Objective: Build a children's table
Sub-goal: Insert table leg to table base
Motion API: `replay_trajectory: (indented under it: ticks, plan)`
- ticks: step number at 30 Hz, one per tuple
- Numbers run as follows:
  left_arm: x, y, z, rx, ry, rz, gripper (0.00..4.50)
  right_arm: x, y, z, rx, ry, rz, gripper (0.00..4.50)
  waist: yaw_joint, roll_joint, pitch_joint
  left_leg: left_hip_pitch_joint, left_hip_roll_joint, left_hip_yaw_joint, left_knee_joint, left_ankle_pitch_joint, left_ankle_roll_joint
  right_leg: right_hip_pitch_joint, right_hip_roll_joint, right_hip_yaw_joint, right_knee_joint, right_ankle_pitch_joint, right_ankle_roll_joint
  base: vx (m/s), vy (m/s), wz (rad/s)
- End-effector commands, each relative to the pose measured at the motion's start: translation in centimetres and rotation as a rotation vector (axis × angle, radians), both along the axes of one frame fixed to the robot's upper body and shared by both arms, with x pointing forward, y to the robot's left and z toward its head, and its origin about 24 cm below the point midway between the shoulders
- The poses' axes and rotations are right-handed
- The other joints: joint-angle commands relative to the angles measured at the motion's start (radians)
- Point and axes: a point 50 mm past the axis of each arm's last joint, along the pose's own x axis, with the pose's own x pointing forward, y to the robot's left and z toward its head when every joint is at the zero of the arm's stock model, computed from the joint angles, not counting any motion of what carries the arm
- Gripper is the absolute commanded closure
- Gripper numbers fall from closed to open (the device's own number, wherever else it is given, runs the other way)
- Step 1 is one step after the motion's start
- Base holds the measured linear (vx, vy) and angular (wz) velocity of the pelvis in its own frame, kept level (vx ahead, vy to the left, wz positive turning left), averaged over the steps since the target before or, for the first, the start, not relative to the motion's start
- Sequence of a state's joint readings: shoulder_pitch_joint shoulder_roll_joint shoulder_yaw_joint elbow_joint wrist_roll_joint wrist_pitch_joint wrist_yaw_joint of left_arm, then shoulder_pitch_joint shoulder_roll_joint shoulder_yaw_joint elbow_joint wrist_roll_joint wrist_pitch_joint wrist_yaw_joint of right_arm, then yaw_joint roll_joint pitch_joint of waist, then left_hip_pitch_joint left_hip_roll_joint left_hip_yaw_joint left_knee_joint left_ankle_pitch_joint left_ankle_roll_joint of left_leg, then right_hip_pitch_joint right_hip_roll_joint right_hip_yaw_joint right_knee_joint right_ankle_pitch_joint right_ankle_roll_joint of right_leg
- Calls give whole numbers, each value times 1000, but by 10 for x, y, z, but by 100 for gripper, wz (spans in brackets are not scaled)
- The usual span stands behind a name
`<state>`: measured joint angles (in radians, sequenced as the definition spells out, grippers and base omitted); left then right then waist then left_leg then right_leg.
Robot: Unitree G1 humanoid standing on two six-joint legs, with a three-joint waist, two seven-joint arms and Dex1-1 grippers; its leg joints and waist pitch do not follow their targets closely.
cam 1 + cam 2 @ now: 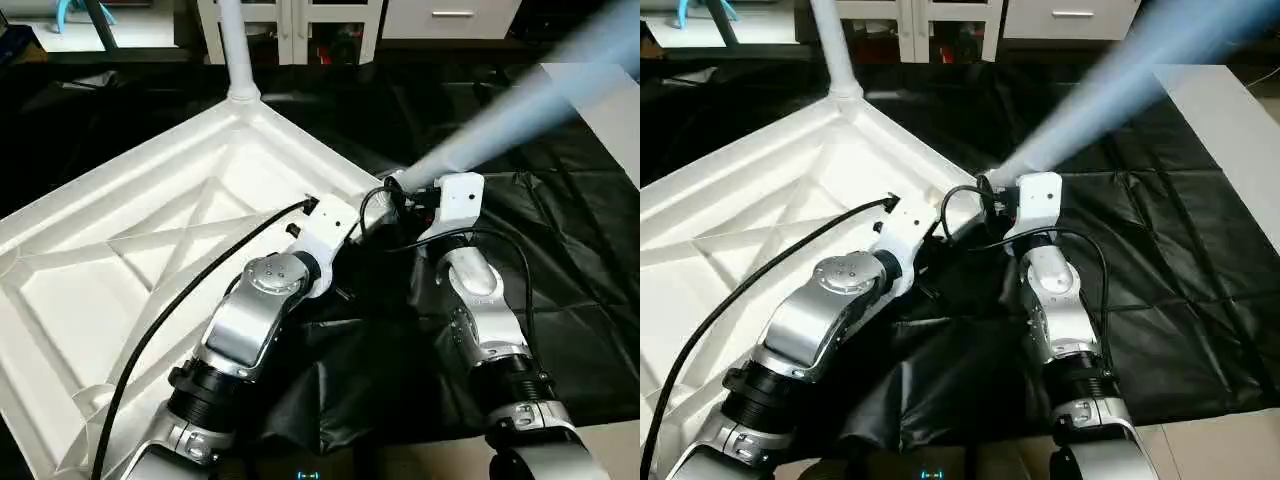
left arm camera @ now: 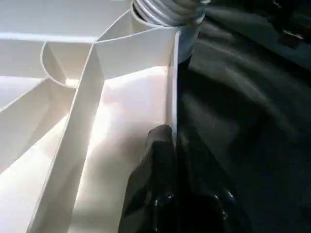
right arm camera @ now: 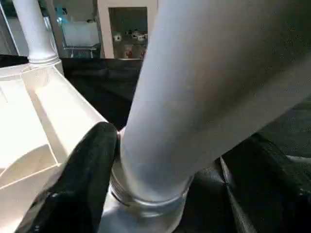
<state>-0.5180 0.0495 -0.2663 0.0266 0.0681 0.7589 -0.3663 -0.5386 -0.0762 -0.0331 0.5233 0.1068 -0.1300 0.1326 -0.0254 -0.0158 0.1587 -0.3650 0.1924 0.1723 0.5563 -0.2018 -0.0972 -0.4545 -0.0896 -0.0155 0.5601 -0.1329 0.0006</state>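
My left hand point(image 2: 167, 160) pinches the upturned children's table's rim point(image 2: 172, 97) just below the near corner socket point(image 1: 395, 183), where the leg point(image 1: 520, 100) leans away beside my right hand point(image 3: 104, 160), grip unclear.

The robot has two shiny silver arms. Each left arm point(image 1: 255, 320) and right arm point(image 1: 485, 310) has round joints with small screws, black ribbed rings near the bottom, and a white boxy wrist. Thin black cables point(image 1: 180, 300) loop along them.
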Motion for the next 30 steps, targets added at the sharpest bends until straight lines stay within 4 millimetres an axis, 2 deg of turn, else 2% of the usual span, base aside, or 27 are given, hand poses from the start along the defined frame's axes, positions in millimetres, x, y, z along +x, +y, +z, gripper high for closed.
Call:
replay_trajectory:
  ticks: [1,4,6,9,12,20,25,27,28,30]
  plan:
    - [2,16,-14,25,44,70,450,-3,-5,-9,-5,42,-9,62,2,-3,-64,-9,6,16,-53,-110,128,62,-11,13,-43,-120,-227,0,0,0]
    - [2,16,-14,27,44,68,450,-3,-5,-6,-16,29,1,35,3,-5,-64,-9,7,18,-50,-77,152,66,-12,13,-38,-67,-255,0,0,0]
    - [1,16,-14,28,43,67,450,-4,-5,-5,-30,24,16,13,4,-5,-63,-8,7,19,-49,-81,159,66,-12,13,-39,-82,-258,0,0,0]
    - [0,16,-15,30,44,65,450,-6,-4,-4,-53,3,45,13,3,-6,-60,-9,8,19,-51,-109,153,66,-14,13,-44,-139,-249,0,0,0]
    - [-1,16,-15,32,45,61,450,-8,-5,-3,-45,-22,63,36,2,-6,-60,-9,8,18,-51,-123,147,64,-14,13,-46,-163,-243,0,0,0]
    - [-1,17,-16,39,45,53,450,-10,-8,-1,-45,-33,61,106,2,-4,-61,-6,9,19,-48,-92,155,66,-12,14,-41,-120,-258,0,0,0]
    - [-3,17,-17,39,52,53,450,-13,-13,-14,-47,47,46,146,3,-4,-62,-7,9,20,-47,-81,154,68,-10,14,-39,-106,-264,0,0,0]
    - [-3,18,-18,42,53,56,450,-15,-15,-21,-42,82,40,146,3,2,-60,-6,9,20,-47,-82,152,67,-9,14,-39,-102,-267,0,0,0]
    - [-3,18,-18,42,53,56,450,-15,-15,-21,-41,83,40,146,3,0,-60,-6,9,21,-47,-86,148,68,-9,14,-39,-105,-267,0,0,0]
    - [-1,20,-18,63,31,44,450,-18,-15,-19,10,76,67,146,4,4,-59,-5,11,21,-48,-103,142,68,-10,14,-41,-118,-266,0,0,0]
